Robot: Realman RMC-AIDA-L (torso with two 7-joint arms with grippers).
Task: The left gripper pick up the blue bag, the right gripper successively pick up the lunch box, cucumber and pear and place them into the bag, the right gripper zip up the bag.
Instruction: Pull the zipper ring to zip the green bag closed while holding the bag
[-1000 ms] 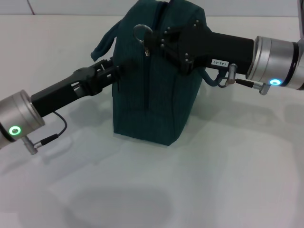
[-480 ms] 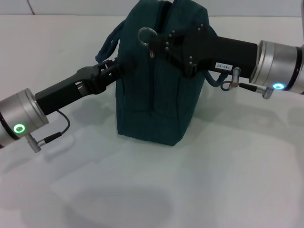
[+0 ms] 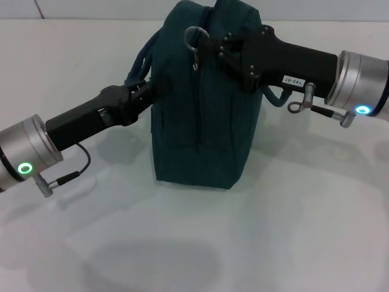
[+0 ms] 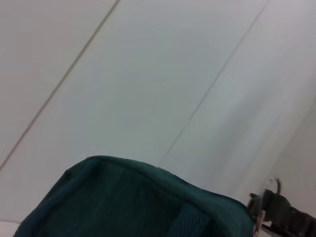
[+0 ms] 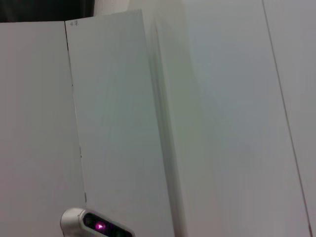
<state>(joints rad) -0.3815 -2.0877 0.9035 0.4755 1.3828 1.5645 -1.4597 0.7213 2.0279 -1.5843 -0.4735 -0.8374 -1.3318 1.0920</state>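
Note:
The blue bag [image 3: 203, 115] stands upright on the white table, with its top fabric also in the left wrist view [image 4: 138, 202]. My left gripper [image 3: 148, 91] comes in from the left and is closing on the bag's side, just under a loop handle [image 3: 138, 66]. My right gripper [image 3: 213, 47] reaches in from the right along the bag's top, shut on the zipper pull, whose ring [image 3: 194, 37] stands up beside the fingertips. The lunch box, cucumber and pear are out of view.
The white table [image 3: 292, 231] spreads around the bag, with a seam line at its far edge. The right wrist view shows only white panels and a small silver object with a pink light [image 5: 96, 225]. Part of the right arm [image 4: 281, 213] shows in the left wrist view.
Both grippers and the bag have shifted to the right. The zipper ring has moved right with the right gripper, and the bag stands a little more upright.

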